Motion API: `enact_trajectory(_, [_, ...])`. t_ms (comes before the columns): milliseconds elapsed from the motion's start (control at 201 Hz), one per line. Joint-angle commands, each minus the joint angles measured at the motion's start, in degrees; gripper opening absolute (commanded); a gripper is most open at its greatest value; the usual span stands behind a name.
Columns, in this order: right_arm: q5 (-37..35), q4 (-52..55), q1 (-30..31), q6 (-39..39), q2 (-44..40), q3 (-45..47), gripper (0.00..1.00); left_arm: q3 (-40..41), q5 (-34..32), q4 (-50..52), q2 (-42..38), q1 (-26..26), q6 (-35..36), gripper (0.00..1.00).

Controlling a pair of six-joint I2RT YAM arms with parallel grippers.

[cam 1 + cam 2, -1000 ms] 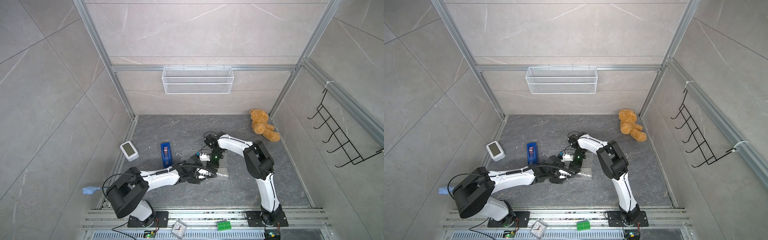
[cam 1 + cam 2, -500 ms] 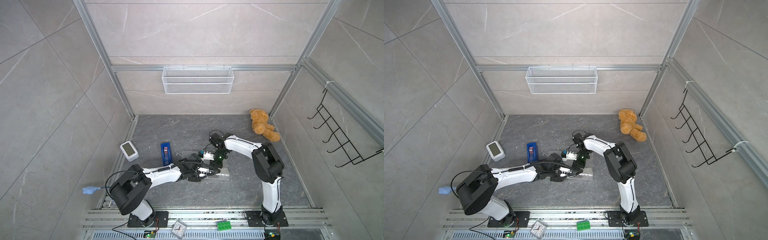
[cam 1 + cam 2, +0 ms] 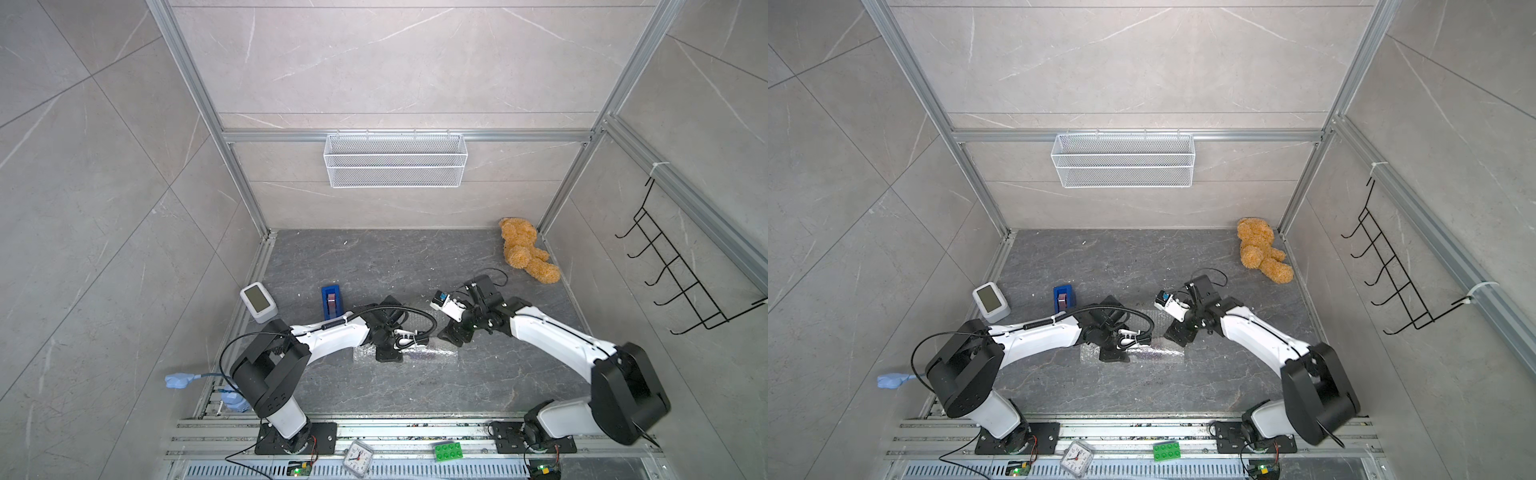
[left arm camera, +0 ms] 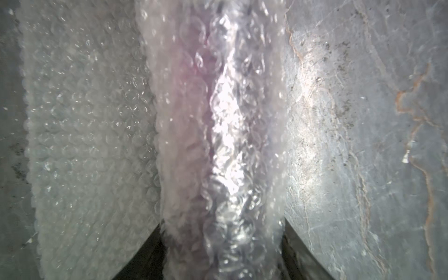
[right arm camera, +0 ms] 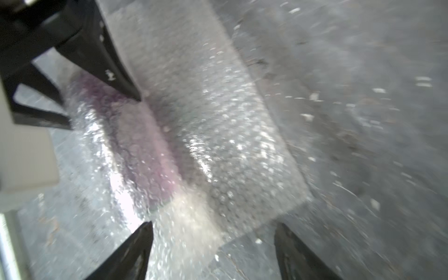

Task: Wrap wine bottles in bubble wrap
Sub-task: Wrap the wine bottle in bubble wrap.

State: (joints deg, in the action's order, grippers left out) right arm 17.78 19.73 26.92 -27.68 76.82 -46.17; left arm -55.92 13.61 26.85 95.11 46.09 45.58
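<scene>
The wine bottle [image 4: 191, 72] lies on its side on the floor, rolled in the bubble wrap [image 4: 84, 121], and its purple liquid shows through the plastic. My left gripper [image 4: 221, 242] is shut on the wrapped bottle, one jaw pressed against each side of the roll. In both top views it stands over the left end of the bubble wrap [image 3: 428, 353] [image 3: 1158, 353]. My right gripper [image 5: 213, 237] is open with nothing held, hovering just off the right end of the wrap [image 5: 218, 133]. From there the left gripper's fingers [image 5: 114, 75] show on the purple bottle [image 5: 150, 145].
A teddy bear [image 3: 523, 249] lies in the back right corner. A blue tape dispenser [image 3: 331, 301] and a white timer [image 3: 258, 301] stand to the left. A wire basket [image 3: 395, 166] hangs on the back wall and black hooks [image 3: 681, 274] on the right wall.
My right gripper has drawn back to the right, off the roll, and its jaws have widened. My left gripper has closed in on the wrapped bottle.
</scene>
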Motion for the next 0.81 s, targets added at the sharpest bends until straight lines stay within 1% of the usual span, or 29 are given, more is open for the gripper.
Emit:
enact_trajectory(0, [-5.38, -10.56, 0.11, 5.51, -6.24, 5.28, 0.79, -2.98, 6.55, 10.85, 3.07, -1.35, -1.67, 0.3])
enact_trajectory(85, [-7.63, -11.93, 1.6, 5.23, -10.9, 8.91, 0.78, -5.57, 9.81, 14.08, 5.39, -2.77, -2.11, 0.3])
enact_trajectory(189, [-12.03, -14.93, 7.16, 2.8, -14.93, 11.81, 0.78, -8.32, 12.16, 17.74, 7.91, -4.17, -2.4, 0.29])
enact_trajectory(363, [-21.71, -19.38, 17.28, -3.11, -17.33, 15.88, 0.77, -12.1, 15.41, 22.88, 11.72, -6.7, -2.63, 0.28])
enact_trajectory(458, [-22.53, -22.63, 21.44, -6.08, -17.84, 18.27, 0.77, -13.54, 16.88, 24.99, 13.23, -7.79, -2.68, 0.28])
enact_trajectory(538, [-23.05, -24.17, 24.96, -9.92, -16.29, 19.1, 0.77, -14.99, 18.02, 27.27, 15.05, -8.74, -2.34, 0.3])
enact_trajectory(632, [-26.47, -25.46, 28.55, -14.42, -12.07, 18.62, 0.77, -17.11, 19.21, 30.21, 17.81, -9.8, -2.0, 0.3])
enact_trajectory(801, [-29.26, -25.76, 30.54, -20.77, -3.02, 14.37, 0.78, -18.49, 21.19, 31.83, 19.94, -10.53, -2.17, 0.3])
